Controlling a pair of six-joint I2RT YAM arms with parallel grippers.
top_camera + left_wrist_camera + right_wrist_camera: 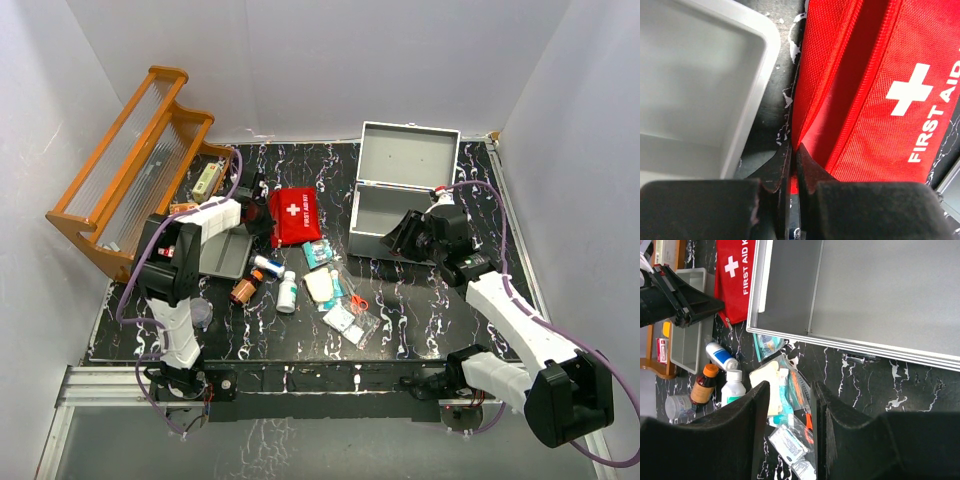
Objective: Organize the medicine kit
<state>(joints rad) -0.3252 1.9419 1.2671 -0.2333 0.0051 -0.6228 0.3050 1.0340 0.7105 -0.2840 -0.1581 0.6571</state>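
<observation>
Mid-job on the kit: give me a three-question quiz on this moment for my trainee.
1. True or false: the medicine kit has its lid shut.
2. The left gripper is shut on: A) the grey tray, B) the red pouch, C) a brown bottle.
3. Fill in: the right gripper, near the kit's front edge, has its jaws ____, with nothing between them.
Key: 1 false; 2 B; 3 open.
</observation>
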